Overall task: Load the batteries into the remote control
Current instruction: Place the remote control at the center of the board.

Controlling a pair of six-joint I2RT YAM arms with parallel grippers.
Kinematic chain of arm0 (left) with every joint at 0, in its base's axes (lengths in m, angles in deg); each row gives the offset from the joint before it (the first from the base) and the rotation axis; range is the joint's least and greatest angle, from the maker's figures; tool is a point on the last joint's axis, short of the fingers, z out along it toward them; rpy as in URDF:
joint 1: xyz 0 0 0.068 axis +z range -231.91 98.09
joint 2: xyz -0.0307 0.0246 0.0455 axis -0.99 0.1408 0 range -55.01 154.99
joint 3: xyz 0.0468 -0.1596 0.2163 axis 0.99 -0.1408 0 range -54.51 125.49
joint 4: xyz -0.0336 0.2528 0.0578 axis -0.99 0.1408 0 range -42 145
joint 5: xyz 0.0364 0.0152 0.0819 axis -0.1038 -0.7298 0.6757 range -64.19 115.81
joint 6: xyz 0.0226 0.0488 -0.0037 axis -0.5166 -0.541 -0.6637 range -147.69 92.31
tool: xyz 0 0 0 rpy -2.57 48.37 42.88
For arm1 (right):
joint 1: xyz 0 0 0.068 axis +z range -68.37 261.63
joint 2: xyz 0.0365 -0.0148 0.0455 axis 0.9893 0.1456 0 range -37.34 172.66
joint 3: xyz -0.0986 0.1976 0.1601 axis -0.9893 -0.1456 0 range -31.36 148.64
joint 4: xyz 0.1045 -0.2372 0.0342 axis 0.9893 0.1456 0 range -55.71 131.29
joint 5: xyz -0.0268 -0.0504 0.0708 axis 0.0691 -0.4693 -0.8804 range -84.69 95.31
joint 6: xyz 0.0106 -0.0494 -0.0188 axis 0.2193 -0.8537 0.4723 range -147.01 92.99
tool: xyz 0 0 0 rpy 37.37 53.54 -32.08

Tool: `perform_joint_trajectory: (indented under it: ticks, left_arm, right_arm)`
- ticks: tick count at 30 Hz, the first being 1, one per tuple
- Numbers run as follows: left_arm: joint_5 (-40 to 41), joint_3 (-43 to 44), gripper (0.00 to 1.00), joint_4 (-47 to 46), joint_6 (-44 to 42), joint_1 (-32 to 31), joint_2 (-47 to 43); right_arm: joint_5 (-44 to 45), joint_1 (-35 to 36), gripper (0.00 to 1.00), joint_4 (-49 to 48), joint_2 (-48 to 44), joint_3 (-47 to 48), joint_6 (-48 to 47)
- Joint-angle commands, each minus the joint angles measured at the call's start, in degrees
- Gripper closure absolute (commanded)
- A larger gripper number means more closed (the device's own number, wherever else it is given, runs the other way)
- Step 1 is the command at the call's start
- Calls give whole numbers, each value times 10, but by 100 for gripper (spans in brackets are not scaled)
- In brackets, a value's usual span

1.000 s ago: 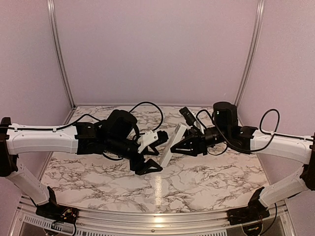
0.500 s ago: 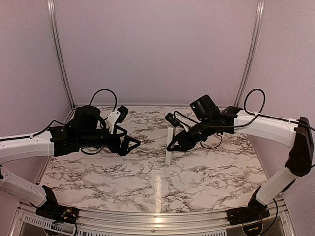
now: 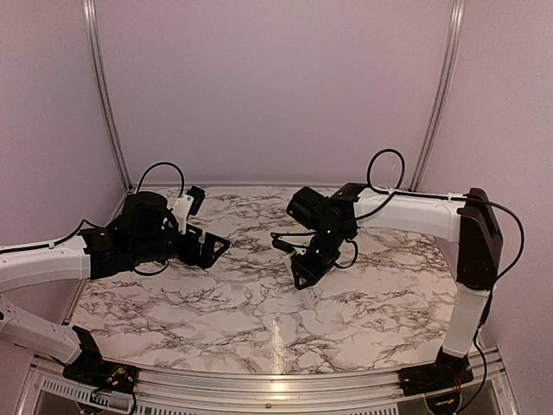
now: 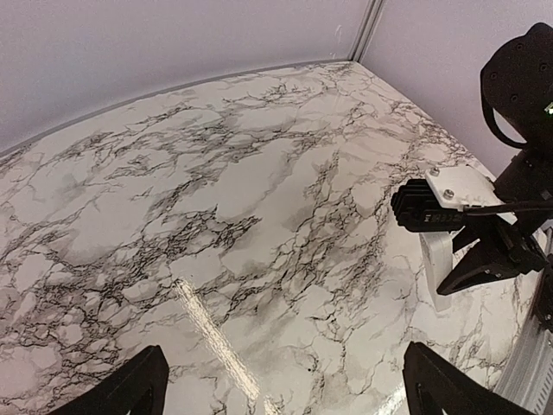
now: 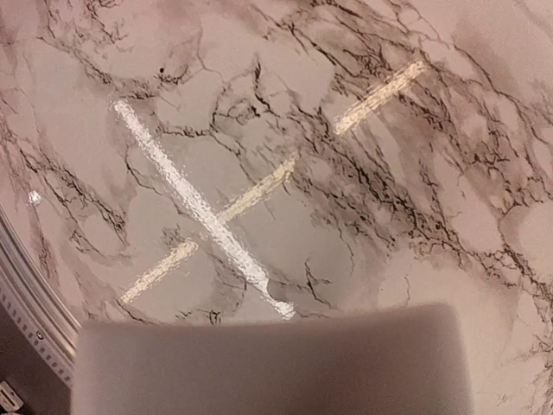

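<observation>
The remote control point(image 4: 435, 275) is a slim white bar with my right gripper point(image 3: 304, 270) shut on it, low over the marble table point(image 3: 259, 303) near the middle. Its lower end is at or just above the tabletop; I cannot tell whether it touches. In the right wrist view the remote control point(image 5: 268, 363) is a blurred pale slab across the bottom that hides the fingers. My left gripper point(image 4: 281, 372) stands wide open and holds nothing. It sits over bare marble to the left of the remote, well apart from it. The batteries are out of view.
Lilac walls with aluminium posts point(image 3: 102, 95) close the back and sides. A metal rail point(image 3: 276, 380) runs along the table's near edge. Black cables loop over both wrists. A glare streak point(image 4: 212, 333) crosses the marble at the front middle of the table.
My left gripper opened, let go of the remote and pulled back to the left. My right arm swung inward and tipped down, lowering the remote toward the tabletop.
</observation>
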Motion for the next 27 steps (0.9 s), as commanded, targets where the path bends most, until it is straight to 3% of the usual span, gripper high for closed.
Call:
perform_joint_trajectory:
  ticks: [1,13,27]
  left_arm:
    - [21,-20,1,-7,8,6,-25]
    - [29,-60,1,-19,18,7,-63]
    - [65,-40,1,13,15,10,-54]
  right_arm:
    - [71,14,100,69,52,55,2]
    - [154,56,100,146,209,203,8]
    - [159,62,100,152,306,275,16]
